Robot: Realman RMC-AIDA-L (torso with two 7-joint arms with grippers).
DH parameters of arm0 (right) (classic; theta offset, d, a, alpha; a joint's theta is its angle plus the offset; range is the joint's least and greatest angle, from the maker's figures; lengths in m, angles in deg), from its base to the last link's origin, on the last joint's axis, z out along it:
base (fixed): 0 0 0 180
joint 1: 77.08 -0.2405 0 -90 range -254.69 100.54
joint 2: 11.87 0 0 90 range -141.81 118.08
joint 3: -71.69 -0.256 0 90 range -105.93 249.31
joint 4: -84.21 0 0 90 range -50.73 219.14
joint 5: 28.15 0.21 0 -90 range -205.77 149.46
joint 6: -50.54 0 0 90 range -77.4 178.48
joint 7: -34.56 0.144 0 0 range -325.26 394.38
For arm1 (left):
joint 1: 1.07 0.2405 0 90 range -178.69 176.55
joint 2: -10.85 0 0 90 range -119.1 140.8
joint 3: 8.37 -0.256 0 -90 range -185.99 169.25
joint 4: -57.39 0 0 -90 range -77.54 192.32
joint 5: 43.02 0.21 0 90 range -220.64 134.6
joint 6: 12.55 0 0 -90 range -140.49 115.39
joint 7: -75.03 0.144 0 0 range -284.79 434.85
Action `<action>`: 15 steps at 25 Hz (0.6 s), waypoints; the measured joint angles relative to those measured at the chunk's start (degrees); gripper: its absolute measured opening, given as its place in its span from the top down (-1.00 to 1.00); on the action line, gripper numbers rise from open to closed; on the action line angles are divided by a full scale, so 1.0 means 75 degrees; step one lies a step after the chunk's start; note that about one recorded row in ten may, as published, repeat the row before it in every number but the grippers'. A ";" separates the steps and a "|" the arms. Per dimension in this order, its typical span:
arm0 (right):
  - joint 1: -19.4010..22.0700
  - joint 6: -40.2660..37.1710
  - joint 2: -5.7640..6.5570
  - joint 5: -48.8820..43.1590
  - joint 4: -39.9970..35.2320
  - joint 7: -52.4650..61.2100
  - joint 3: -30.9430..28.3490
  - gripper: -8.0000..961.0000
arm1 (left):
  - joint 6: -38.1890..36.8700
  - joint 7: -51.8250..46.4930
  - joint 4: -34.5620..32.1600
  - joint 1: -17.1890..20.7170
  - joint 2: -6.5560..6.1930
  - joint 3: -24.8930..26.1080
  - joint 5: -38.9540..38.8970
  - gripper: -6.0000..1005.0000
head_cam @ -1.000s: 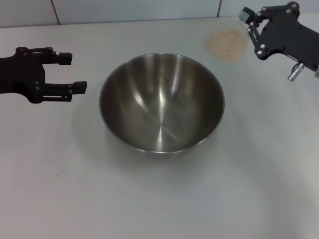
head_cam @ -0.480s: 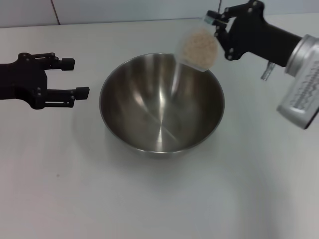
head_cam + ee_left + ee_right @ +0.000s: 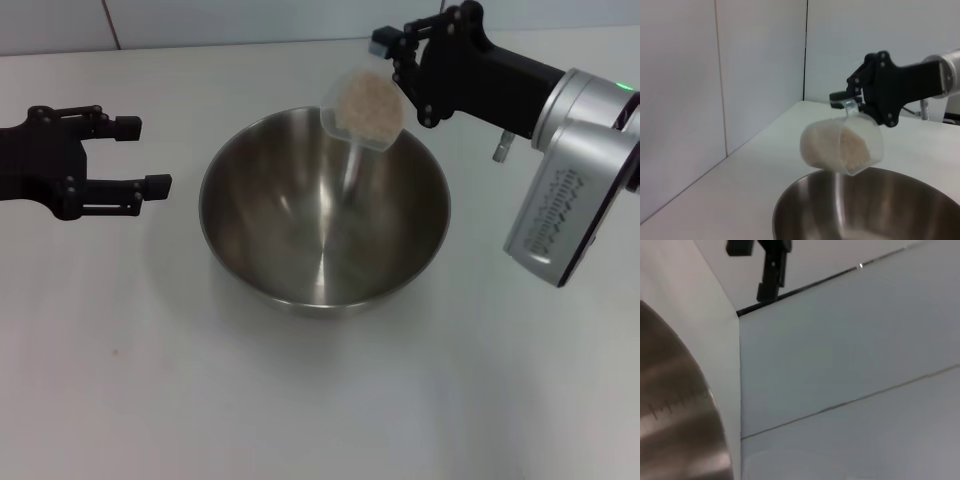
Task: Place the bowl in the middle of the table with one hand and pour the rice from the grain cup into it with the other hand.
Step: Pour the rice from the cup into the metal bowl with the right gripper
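Right gripper (image 3: 388, 47) clenched on tilted grain cup (image 3: 364, 108) with rice (image 3: 362, 101) over bowl's (image 3: 325, 205) far rim | left gripper (image 3: 140, 152) released, hovering beside bowl above table (image 3: 300, 400)

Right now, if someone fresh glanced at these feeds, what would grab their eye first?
The big steel bowl in the middle of the white table dominates. Above its far rim, the right gripper holds the grain cup tipped on its side, rice heaped toward the mouth, none visibly in the bowl yet. The left gripper hovers open to the bowl's left, holding nothing.
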 joint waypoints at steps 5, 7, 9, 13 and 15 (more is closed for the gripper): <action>0.0291 0.0340 -0.0005 0.0245 -0.0562 -0.1387 0.0377 0.91 | -0.0003 -0.0006 -0.0062 0.0039 0.0006 0.0000 0.0000 -0.61; 0.0403 0.0509 -0.0004 0.0390 -0.0826 -0.1992 0.0554 0.91 | -0.0014 0.0002 -0.0062 0.0060 0.0008 0.0004 0.0000 -0.61; 0.0469 0.0540 -0.0004 0.0396 -0.0932 -0.2330 0.0613 0.91 | -0.0029 0.0008 -0.0062 0.0065 0.0010 0.0010 0.0001 -0.61; 0.0548 0.0547 -0.0002 0.0401 -0.0987 -0.2919 0.0721 0.90 | -0.0053 0.0025 -0.0062 0.0087 0.0012 0.0039 0.0000 -0.61; 0.0633 0.0580 -0.0005 0.0409 -0.1016 -0.3421 0.0847 0.90 | -0.0056 0.0032 -0.0062 0.0099 0.0011 0.0046 0.0000 -0.61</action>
